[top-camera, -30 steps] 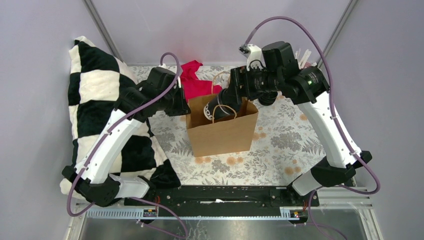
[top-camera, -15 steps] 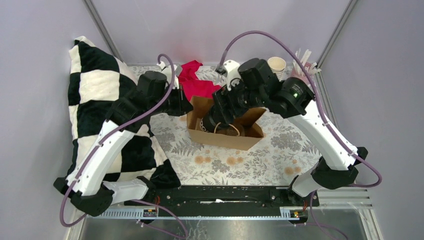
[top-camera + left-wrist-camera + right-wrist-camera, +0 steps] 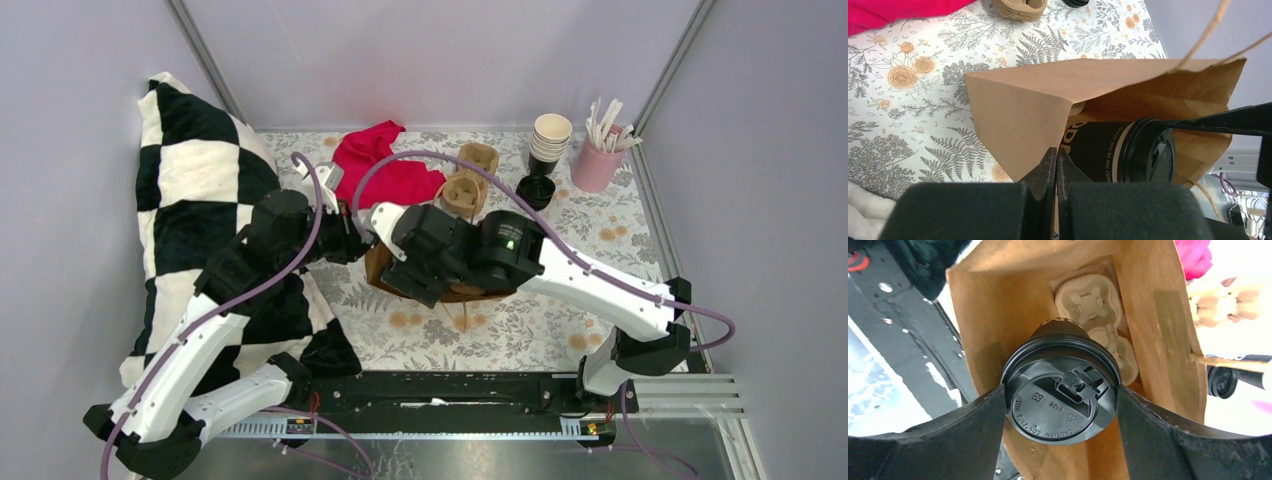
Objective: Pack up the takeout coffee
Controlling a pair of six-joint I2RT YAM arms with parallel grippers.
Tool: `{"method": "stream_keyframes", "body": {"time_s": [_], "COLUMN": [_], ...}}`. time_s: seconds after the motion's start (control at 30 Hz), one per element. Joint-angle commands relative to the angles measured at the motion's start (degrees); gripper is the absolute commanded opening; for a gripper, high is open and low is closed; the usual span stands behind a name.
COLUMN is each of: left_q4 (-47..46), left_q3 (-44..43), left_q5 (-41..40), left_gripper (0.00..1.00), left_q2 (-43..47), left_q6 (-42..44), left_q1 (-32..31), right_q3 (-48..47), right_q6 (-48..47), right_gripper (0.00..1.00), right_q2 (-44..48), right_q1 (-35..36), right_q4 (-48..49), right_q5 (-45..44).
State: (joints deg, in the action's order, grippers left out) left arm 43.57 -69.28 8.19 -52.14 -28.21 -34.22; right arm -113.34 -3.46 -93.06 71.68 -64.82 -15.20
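Takeout coffee [image 3: 1060, 402] held inside paper bag [image 3: 1018, 115]
Right fingers [image 3: 973, 425] clamp its black lid; left fingers [image 3: 1045, 167], closed together, pinch the bag edge. Pulp carrier [image 3: 1093, 305] lies in the bag at one o'clock from the lid.

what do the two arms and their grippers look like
Both the left arm and right arm have white link shells, black joints and bases, and a looping purple cable. A green light glows on the right wrist. The gripper fingers are matte black.
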Motion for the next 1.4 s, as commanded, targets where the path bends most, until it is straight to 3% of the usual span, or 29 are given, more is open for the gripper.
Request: {"method": "stream_keyframes", "body": {"time_s": [0.0, 0.17, 0.4, 0.7, 1.07, 1.37], "left_q4": [-4.11, -5.72, -7.18, -5.37, -5.43, -4.07], "left_q3": [2.00, 3.82, 6.40, 10.38, 11.27, 14.15], "left_q5": [0.41, -1.49, -1.94, -1.12, -1.23, -1.72], "left_gripper": [0.00, 0.00, 0.00, 0.00, 0.00, 0.00], "left_q2": [1.75, 3.21, 4.51, 7.07, 6.07, 7.00], "left_q6": [-2.26, -1.83, -2.38, -3.25, -3.17, -3.95], "left_q1": [0.12, 0.12, 0.16, 0.12, 0.12, 0.12], "right_q3": [3.71, 12.58, 16.93, 24.01, 22.38, 30.31], "right_q6": [-2.24, -2.19, -4.22, -3.59, 0.42, 0.76], "right_gripper": [0.66, 0.66, 0.66, 0.67, 0.67, 0.68], "right_q2": [0.18, 1.53, 2.21, 1.22, 3.77, 5.77], "right_q1": [2.59, 4.37, 6.06, 6.36, 6.52, 6.52], "right_q4": [0.41, 5.96, 10.10, 13.80, 13.31, 15.61], "right_q5": [-8.92, -14.84, -18.50, -18.12, -18.63, -21.64]}}
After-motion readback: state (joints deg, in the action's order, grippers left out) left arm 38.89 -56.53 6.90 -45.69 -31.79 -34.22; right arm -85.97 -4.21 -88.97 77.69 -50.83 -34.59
